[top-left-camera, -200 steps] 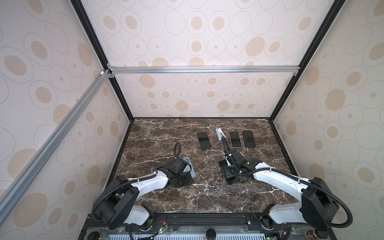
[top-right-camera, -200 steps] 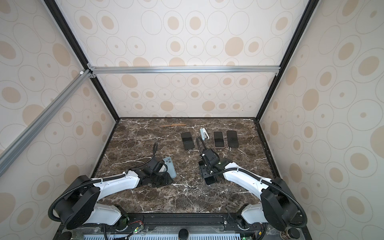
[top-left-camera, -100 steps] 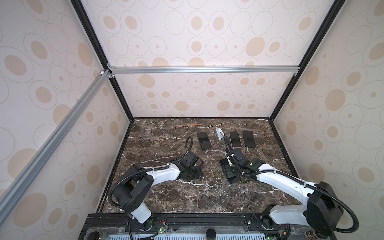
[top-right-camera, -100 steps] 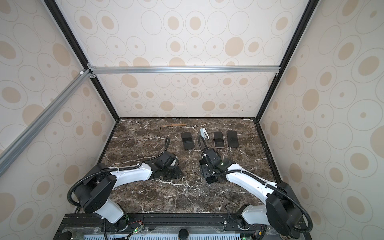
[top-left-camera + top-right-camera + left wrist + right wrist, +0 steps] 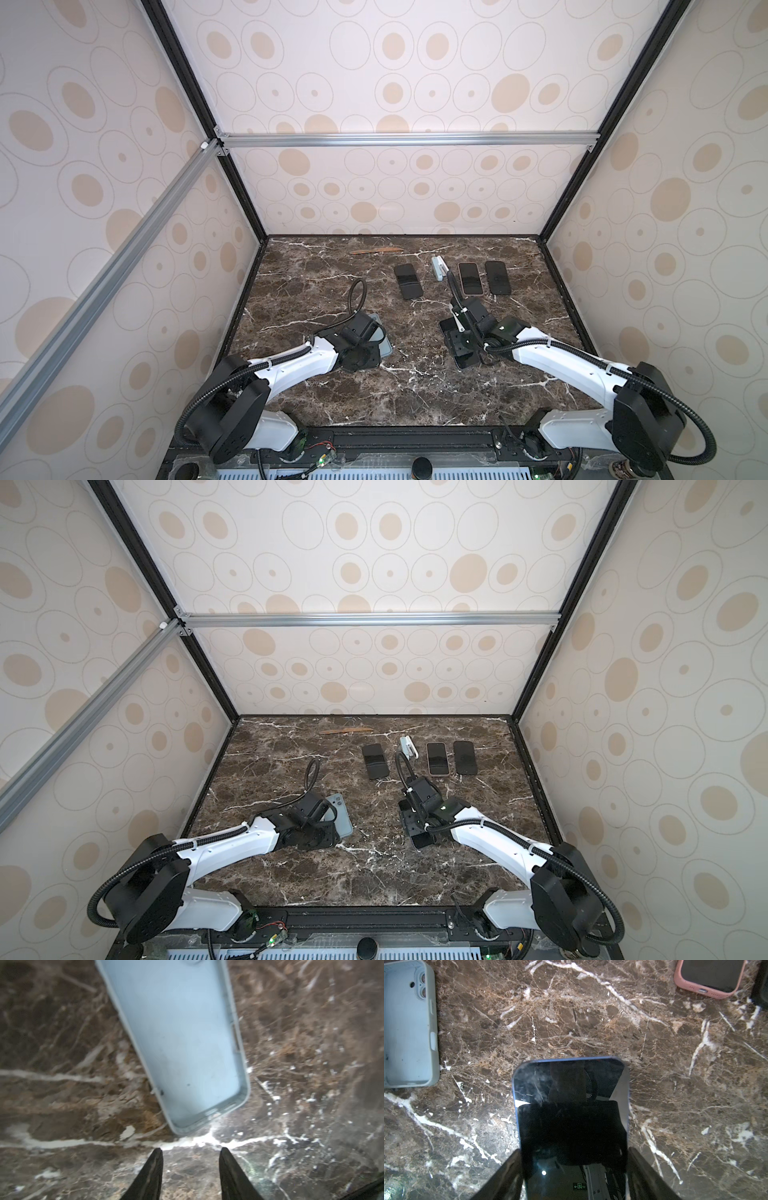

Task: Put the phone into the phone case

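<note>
**Right hand (image 5: 574, 1153) clamps the phone (image 5: 571, 1084); phone case (image 5: 182, 1032) lies empty**

We see its fingers (image 5: 504, 1172) on the phone's long edges, screen up, off to the right of the case, which sits cavity up on the desk (image 5: 62, 1105). Our left hand (image 5: 191, 1148) stands part open and empty, just short of the case's bottom end. We judge the phone stiff, slick, breakable: the edge hold suits it. The case looks soft-rimmed.

Dark brown marble tabletop (image 5: 571, 1022), veined white.
Pale blue phone case (image 5: 176, 1032); glossy black phone (image 5: 571, 1105) with a blue rim; another phone (image 5: 708, 991) cased in pink; cream walls (image 5: 395, 83), tan ovals.
</note>
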`<state>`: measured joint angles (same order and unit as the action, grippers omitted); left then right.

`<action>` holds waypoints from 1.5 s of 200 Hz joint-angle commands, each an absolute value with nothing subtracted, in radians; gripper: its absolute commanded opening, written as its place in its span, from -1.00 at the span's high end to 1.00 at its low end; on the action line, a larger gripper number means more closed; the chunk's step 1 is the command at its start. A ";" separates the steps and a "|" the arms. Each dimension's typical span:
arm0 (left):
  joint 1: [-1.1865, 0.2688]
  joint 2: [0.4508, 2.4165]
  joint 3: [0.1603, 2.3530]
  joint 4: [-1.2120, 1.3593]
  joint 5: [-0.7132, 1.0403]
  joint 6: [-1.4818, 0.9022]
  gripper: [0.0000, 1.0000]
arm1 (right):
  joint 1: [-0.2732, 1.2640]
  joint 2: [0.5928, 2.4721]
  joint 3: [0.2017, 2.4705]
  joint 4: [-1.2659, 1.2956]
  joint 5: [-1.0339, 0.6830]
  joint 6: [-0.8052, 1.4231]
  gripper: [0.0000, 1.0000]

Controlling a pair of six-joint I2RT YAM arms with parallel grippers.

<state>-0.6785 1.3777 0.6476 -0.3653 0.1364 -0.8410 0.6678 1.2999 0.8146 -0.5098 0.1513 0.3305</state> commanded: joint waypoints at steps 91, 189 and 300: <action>-0.673 1.555 0.745 -0.196 0.254 -0.784 0.13 | 0.672 1.315 0.837 -0.501 0.153 0.330 0.28; -0.674 1.804 1.067 -0.123 0.280 -0.706 0.13 | 0.671 1.296 0.902 -0.567 0.194 0.306 0.28; -0.523 1.515 1.206 -0.418 0.607 -0.402 0.02 | 0.753 1.325 1.032 -0.382 -0.032 -0.071 0.29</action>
